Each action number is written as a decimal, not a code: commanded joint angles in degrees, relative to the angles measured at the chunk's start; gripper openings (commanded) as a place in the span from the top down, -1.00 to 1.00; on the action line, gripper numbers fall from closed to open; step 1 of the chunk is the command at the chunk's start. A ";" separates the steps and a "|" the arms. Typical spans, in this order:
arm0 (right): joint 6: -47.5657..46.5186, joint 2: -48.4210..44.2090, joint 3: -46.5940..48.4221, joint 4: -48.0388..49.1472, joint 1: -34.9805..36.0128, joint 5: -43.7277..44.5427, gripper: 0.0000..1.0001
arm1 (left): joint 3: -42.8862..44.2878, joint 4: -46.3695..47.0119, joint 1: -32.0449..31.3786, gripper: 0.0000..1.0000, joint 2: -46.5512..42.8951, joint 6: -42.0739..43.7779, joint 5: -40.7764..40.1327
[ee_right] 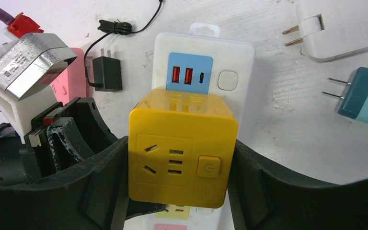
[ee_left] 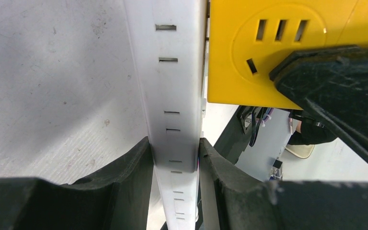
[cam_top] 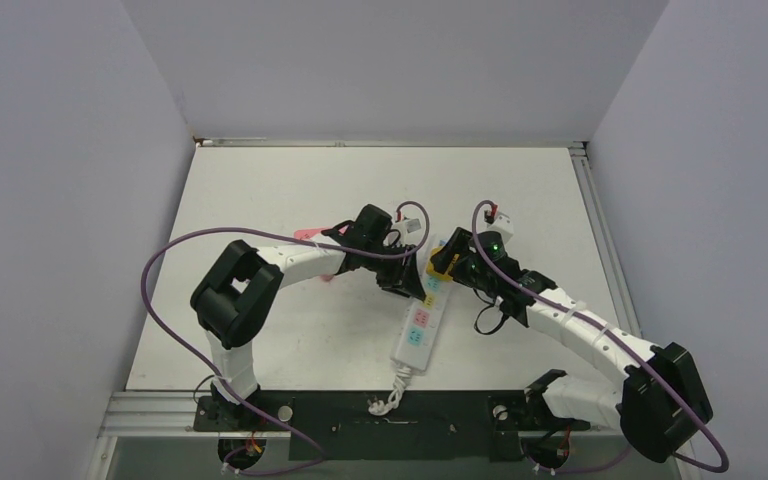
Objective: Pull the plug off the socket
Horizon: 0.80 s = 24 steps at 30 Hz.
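The long white power strip (cam_top: 415,335) is held up off the table between both arms, with its short cord toward the near edge. A yellow cube plug (cam_top: 438,262) sits over its far part. My left gripper (cam_top: 405,280) is shut on the strip's socket face and back; in the left wrist view both fingers press the white body (ee_left: 175,86). My right gripper (ee_right: 179,163) is shut on the yellow cube (ee_right: 179,151), which covers the strip (ee_right: 203,52) just below the blue USB panel. In the left wrist view the cube (ee_left: 239,72) lies close against the strip's face; I cannot tell whether its prongs are still in.
A black adapter with a thin cord (ee_right: 106,73), a white two-prong plug (ee_right: 340,28) and a teal plug (ee_right: 364,96) lie on the table beyond the strip. A pink item (cam_top: 310,235) lies behind the left arm. Walls close off three sides.
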 commanded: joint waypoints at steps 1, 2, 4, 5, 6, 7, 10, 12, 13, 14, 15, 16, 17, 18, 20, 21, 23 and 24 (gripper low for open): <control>0.00 -2.83 0.29 9.65 -0.79 -8.40 0.89 | 1.82 0.06 1.01 1.00 -0.75 1.48 -3.89; 0.06 -2.87 0.16 10.18 -0.84 -9.12 0.89 | 1.84 0.06 0.99 1.00 -0.66 1.43 -3.87; 0.25 -2.93 -0.12 11.63 -1.01 -10.50 0.89 | 1.82 0.02 1.07 1.00 -0.53 1.44 -3.86; 0.42 -2.96 -0.25 12.42 -1.10 -11.00 0.89 | 1.89 -0.02 1.17 1.00 -0.52 1.44 -3.85; 0.62 -2.99 -0.47 12.85 -1.19 -11.53 0.89 | 1.83 -0.02 1.26 1.00 -0.52 1.43 -3.92; 0.69 -3.07 -0.62 13.32 -1.23 -11.98 0.89 | 1.82 -0.02 1.37 1.00 -0.56 1.36 -4.01; 1.05 -3.42 -0.98 14.27 -1.24 -12.69 0.89 | 1.88 -0.17 1.67 1.00 -0.59 1.43 -4.06; 1.11 -3.64 -1.12 14.14 -1.24 -12.05 0.89 | 1.89 -0.20 1.84 1.00 -0.61 1.44 -4.22; 0.94 -3.70 -1.06 13.56 -1.24 -11.08 0.89 | 1.85 -0.20 1.86 1.00 -0.61 1.44 -4.22; 0.91 -3.74 -0.90 12.97 -1.05 -9.93 0.89 | 1.83 -0.15 1.86 1.00 -0.53 1.35 -4.21; 0.85 -3.75 -0.74 12.55 -0.75 -8.86 0.89 | 1.93 -0.08 1.90 1.00 -0.52 1.34 -4.19; 0.62 -3.66 -0.58 12.26 -0.27 -7.74 0.89 | 1.85 -0.10 1.87 1.00 -0.50 1.34 -4.18; 0.25 -3.41 -0.31 11.62 0.27 -6.60 0.89 | 1.85 -0.09 1.86 1.00 -0.49 1.35 -4.22; -0.07 -2.88 0.25 11.04 0.78 -5.31 0.89 | 1.84 -0.06 1.86 1.00 -0.56 1.35 -4.18; -0.74 -1.90 1.63 7.81 1.94 -2.60 0.89 | 1.86 -0.02 1.86 1.00 -0.67 1.38 -4.07; -0.96 -1.32 2.07 6.89 2.48 -1.66 0.89 | 1.82 0.01 1.86 1.00 -0.69 1.43 -4.06; -1.04 -1.12 2.52 6.43 3.48 -0.13 0.89 | 1.84 -0.02 1.86 1.00 -0.78 1.49 -4.09; -1.04 -1.19 2.67 6.27 4.09 0.73 0.89 | 1.82 -0.02 1.88 1.00 -0.67 1.52 -4.12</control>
